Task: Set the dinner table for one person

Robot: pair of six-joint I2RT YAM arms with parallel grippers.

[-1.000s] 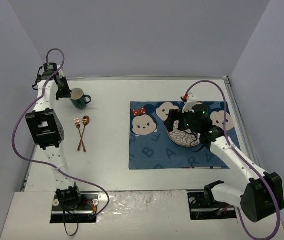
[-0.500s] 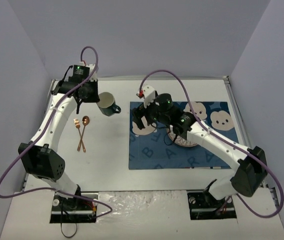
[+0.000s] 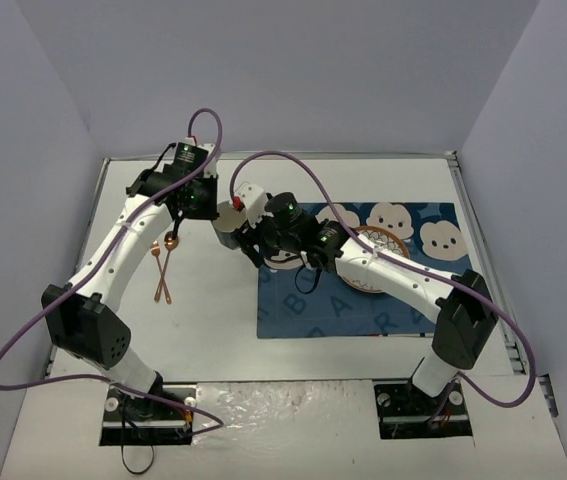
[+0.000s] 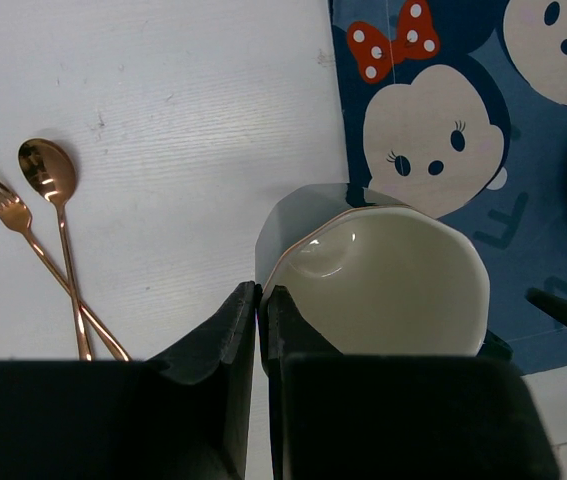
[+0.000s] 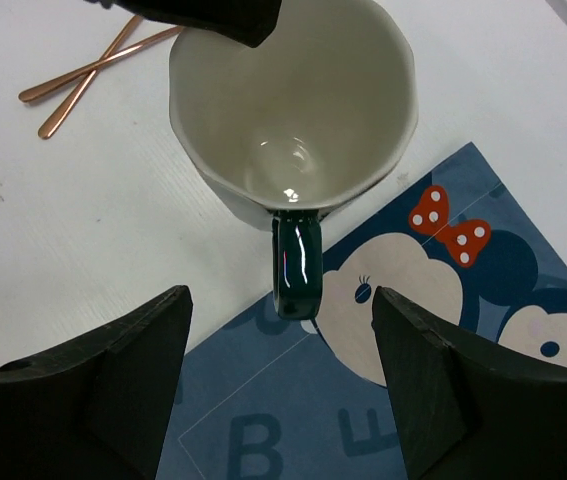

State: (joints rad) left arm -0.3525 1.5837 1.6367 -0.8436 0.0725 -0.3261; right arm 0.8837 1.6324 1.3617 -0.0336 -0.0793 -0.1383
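Observation:
A dark green mug with a cream inside (image 3: 230, 213) is held above the white dinner table (image 3: 213, 340), at the left edge of the blue cartoon-face mat (image 3: 363, 295). My left gripper (image 3: 215, 208) is shut on the mug's rim; in the left wrist view its jaws (image 4: 261, 300) pinch the wall of the mug (image 4: 383, 280). My right gripper (image 3: 248, 242) is open and empty. In the right wrist view it (image 5: 278, 300) straddles the mug's handle (image 5: 296, 260) without touching it. A patterned plate (image 3: 373, 258) lies on the mat.
A copper fork (image 4: 3, 205) and spoon (image 4: 48, 175) lie crossed on the table left of the mug; they also show in the top view (image 3: 163, 265). Grey walls stand close round the table. The two arms are close together over the mat's left edge.

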